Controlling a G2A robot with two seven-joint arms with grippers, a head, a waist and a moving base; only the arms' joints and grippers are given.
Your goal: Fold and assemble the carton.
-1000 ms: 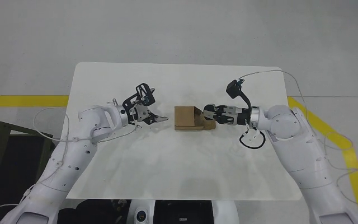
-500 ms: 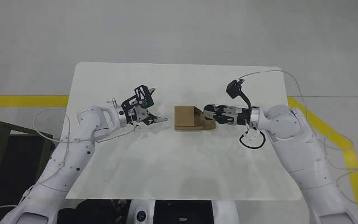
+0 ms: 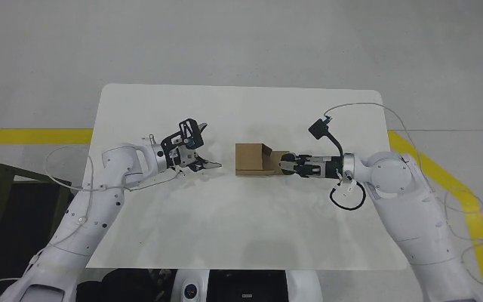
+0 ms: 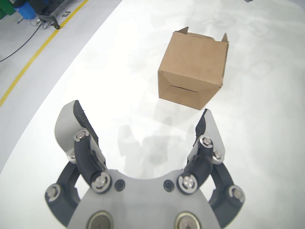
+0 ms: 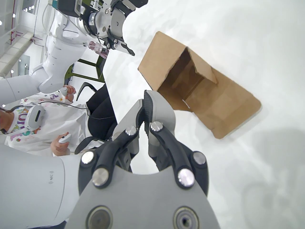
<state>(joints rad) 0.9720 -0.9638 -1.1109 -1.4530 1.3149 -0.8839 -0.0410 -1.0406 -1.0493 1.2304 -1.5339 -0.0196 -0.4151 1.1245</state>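
Cardboard carton (image 3: 251, 158) sits in the middle of the desk (image 3: 226, 226), its closed, slotted end facing the left tool (image 4: 140, 113) at its 9 o'clock, jaws wide apart and empty, its open mouth facing the right tool (image 5: 145, 96) at its 3 o'clock, jaws pressed together on nothing just beside the long flap (image 5: 228, 106) lying flat on the desk. Nothing lies inside the carton. Light and thin-walled by the look of it, it would likely slide or crumple under a hard push, so bracing the closed end and lifting the flap by its free edge seems the safest hold.
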